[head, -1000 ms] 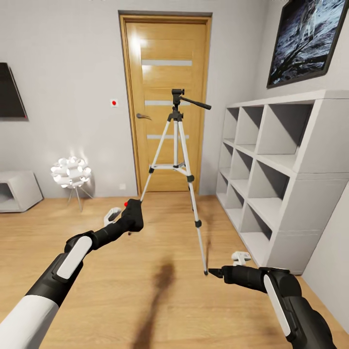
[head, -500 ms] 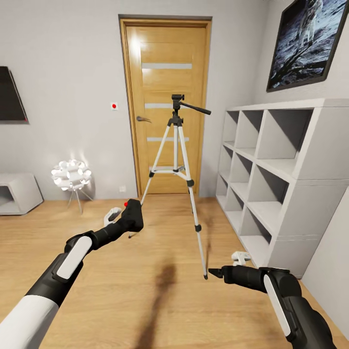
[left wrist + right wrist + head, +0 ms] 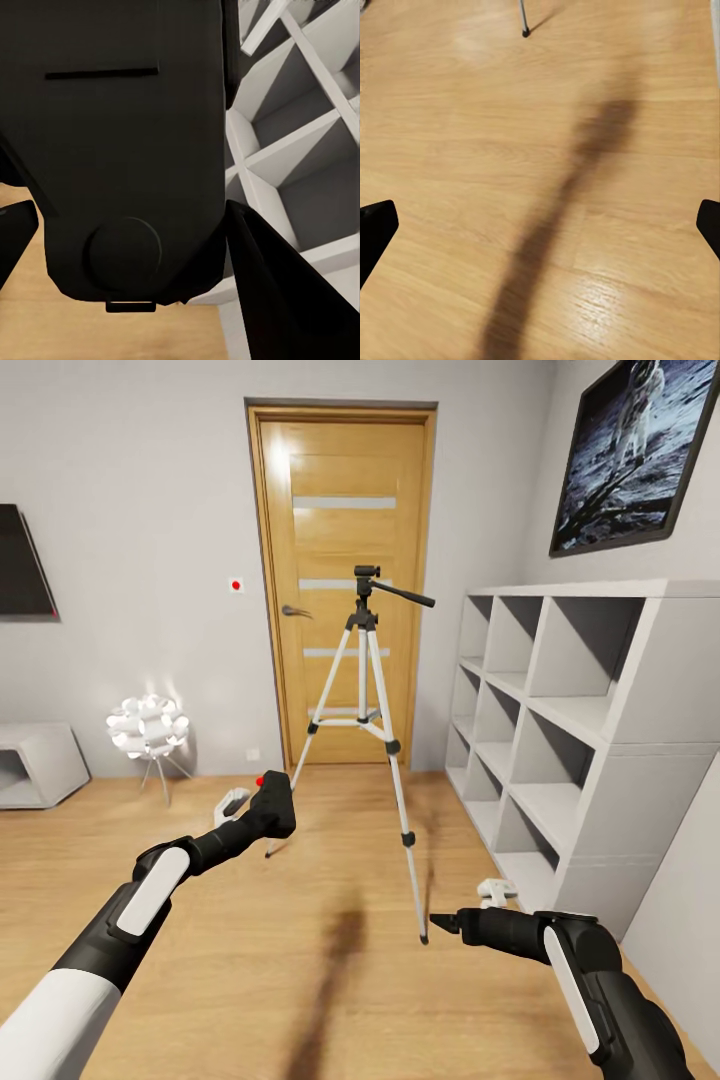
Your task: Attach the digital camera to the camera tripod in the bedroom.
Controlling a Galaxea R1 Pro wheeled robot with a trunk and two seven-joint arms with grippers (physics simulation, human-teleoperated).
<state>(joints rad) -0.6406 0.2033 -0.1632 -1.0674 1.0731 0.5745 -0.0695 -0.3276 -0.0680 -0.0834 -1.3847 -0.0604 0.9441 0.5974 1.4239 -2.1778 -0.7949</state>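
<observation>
- Legible text, labels, brands, numbers, signs: none found.
- Digital camera (image 3: 127,150), back face: plain black, unmarked.
- Framed picture (image 3: 632,445): image only, no caption.

Digital camera (image 3: 274,806): lens not discernible in head view; body mostly wrapped by left claw (image 3: 262,815), red button showing on top; in left wrist view its dark underside (image 3: 127,150) runs off the frame. Left claw fingers (image 3: 285,292): partly cut by frame edges. Right claw (image 3: 440,922): finger spread not legible in head view; in right wrist view, fingertips (image 3: 375,229) clipped at both sides. Camera tripod (image 3: 362,710): one leg partly behind the left claw. White cube shelf (image 3: 580,740), astronaut picture (image 3: 635,450), dark wall panel (image 3: 22,565), low white unit (image 3: 35,760): cropped by frame edges.
</observation>
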